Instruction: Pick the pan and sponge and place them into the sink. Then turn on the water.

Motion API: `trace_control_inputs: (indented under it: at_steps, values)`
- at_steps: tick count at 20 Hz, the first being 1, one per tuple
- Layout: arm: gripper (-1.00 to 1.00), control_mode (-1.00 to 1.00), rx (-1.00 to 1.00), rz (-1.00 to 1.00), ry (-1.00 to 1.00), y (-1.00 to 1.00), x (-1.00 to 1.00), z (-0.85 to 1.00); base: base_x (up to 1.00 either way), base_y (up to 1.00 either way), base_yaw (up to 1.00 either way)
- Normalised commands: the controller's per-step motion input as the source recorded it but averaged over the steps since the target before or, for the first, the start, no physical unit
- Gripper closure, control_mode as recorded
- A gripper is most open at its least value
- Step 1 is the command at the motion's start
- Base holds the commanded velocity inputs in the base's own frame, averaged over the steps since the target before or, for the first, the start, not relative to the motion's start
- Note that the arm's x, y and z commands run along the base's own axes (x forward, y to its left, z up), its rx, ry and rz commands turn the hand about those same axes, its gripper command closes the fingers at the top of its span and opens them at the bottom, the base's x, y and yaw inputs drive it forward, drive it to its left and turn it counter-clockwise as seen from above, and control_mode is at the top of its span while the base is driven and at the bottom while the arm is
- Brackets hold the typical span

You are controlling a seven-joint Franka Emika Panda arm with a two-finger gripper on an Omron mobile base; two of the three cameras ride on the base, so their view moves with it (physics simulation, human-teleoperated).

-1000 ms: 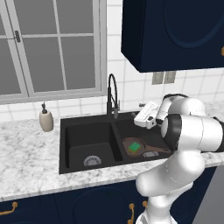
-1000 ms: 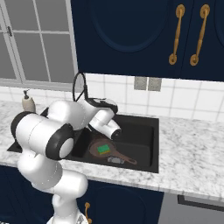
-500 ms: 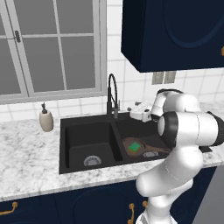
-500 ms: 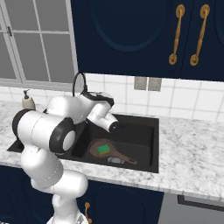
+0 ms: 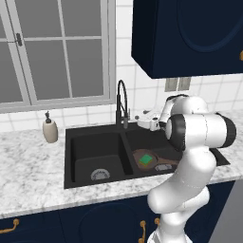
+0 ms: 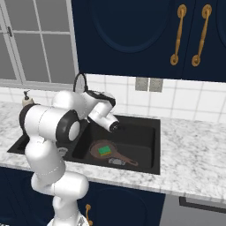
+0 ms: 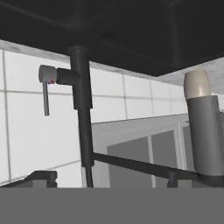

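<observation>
Nearest the base cameras, the marble counter [image 5: 33,171] runs along the front edge. Just beyond it the black double-basin sink [image 5: 80,137], and in its right basin sits the copper pan [image 5: 142,163], handle pointing out to about four o'clock, with the green sponge [image 5: 147,159] lying right inside it. Above that basin hangs the gripper [image 5: 141,117], jaws spread wide, nothing between them, aimed at the faucet [image 5: 122,102] at its nine o'clock. From the hand view the faucet's grey lever [image 7: 46,89] sits at ten o'clock. Farthest left, the soap dispenser [image 5: 50,129] stands by the window [image 5: 52,52].
</observation>
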Motion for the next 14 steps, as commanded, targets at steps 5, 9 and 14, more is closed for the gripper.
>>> trace_control_inputs:
  at_steps: [5,9,14]
  values:
    - [-1.0,-1.0,0.0,0.0,0.0,0.0,0.29,-0.24,0.0,0.0,0.0]
    - [-1.0,-1.0,0.0,0.0,-0.03,0.01,0.32,-0.01,0.0,0.0,0.0]
    - [-1.0,-1.0,0.0,-0.02,-0.03,0.02,0.33,0.0,0.0,0.0,0.0]
